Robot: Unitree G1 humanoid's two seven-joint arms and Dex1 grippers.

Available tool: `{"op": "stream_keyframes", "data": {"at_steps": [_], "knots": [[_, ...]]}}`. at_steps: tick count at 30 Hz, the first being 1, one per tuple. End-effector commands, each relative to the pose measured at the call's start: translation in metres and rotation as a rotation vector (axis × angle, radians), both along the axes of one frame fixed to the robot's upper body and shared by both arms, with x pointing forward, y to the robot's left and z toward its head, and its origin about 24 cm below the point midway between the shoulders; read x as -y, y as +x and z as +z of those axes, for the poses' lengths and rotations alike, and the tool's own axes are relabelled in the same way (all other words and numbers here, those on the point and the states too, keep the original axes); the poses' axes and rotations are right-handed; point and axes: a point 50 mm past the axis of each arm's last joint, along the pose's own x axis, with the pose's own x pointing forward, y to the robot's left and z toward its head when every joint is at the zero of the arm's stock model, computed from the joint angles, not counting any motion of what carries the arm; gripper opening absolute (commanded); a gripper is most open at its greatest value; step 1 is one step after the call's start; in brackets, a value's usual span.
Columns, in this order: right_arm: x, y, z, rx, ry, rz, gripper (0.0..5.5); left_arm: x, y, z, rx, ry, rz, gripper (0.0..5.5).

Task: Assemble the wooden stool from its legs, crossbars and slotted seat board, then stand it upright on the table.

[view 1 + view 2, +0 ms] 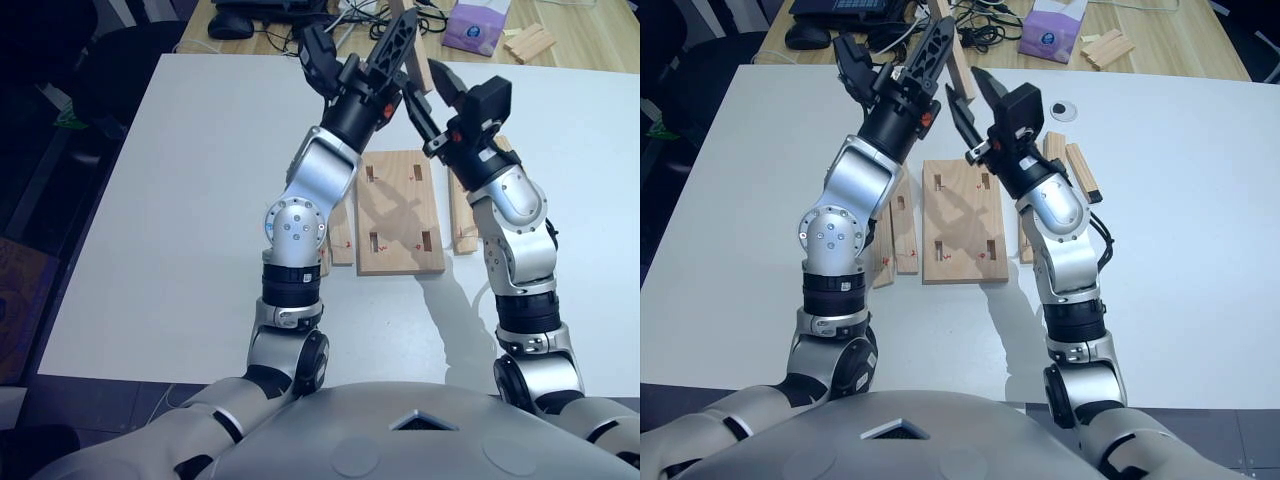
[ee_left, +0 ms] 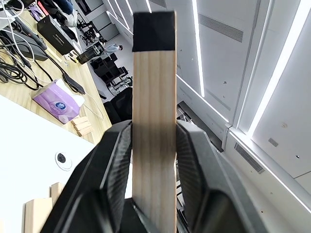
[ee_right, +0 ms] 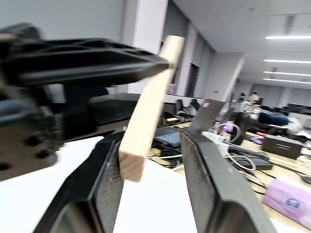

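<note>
Left tool is clamped on the wooden bar; right tool, apart around its end, may knock it askew when closing.

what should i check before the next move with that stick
1. Left gripper grips the stick: ok, a finger presses each side.
2. Right gripper open: ok, fingers apart with the stick's end between them.
3. Stick centred between the right fingers: not ok, it sits nearer one finger.
4. Board flat, slots facing up: ok, all four show.
5. Loose pieces off the board: ok, they lie beside it on both sides.
6. Right fingers touching the stick: cannot tell.
</note>
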Motion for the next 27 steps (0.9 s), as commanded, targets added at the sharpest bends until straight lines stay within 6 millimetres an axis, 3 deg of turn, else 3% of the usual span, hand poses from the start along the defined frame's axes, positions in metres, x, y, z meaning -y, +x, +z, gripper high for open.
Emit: {"op": "stream_keyframes", "data": {"at_steps": [1,8,12,17,20,27], "knots": [[0.003,0.005,0.005,0.023,-0.004,-0.028,1.88,0.009,-0.007,-0.006,-0.054,-0.072,-0.011,1.31],[0.002,0.004,0.005,0.025,-0.004,-0.016,1.88,0.011,-0.007,-0.006,-0.055,-0.070,-0.012,1.31],[0.001,0.003,0.004,0.023,-0.007,-0.006,1.26,0.010,-0.007,-0.005,-0.055,-0.082,-0.009,1.31],[-0.002,0.000,0.004,0.066,-0.036,0.000,1.22,0.006,-0.005,-0.004,-0.069,-0.119,0.010,1.31],[-0.002,0.000,0.006,0.080,-0.030,-0.001,0.59,0.007,-0.006,-0.005,-0.070,-0.118,0.004,1.30],[0.004,0.002,0.015,0.129,-0.031,-0.017,0.47,0.007,-0.004,-0.007,-0.062,-0.050,0.015,1.30]]}}
